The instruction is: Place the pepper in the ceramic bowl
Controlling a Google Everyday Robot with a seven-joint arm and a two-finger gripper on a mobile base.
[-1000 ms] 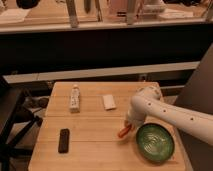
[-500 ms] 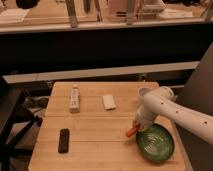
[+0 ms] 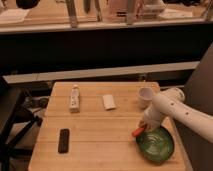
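Scanning left to right across the table [image 3: 100,140]:
bar: black rectangular bar [image 3: 64,140] lies flat near the front left, long side running front to back, well apart from everything else.
bottle: small pale bottle [image 3: 74,97] lies on its side toward the back left, cap end pointing away from the camera.
packet: white packet [image 3: 109,102] lies flat just right of centre at the back, apart from the bottle.
cup: small white cup [image 3: 145,96] stands upright at the back right, partly behind the arm.
pepper: red-orange pepper [image 3: 138,131] is held tilted, lower end to the left, at the left rim of the bowl; cannot tell whether it touches the rim.
gripper: gripper [image 3: 143,126] is at the end of the white arm [image 3: 175,107], which reaches in from the right edge; it sits low over the table, just left of the bowl and in front of the cup.
fingers: pinching the upper end of the pepper.
bowl: green glossy bowl [image 3: 156,145] sits at the front right corner, pale streaks inside, nothing visible in it.
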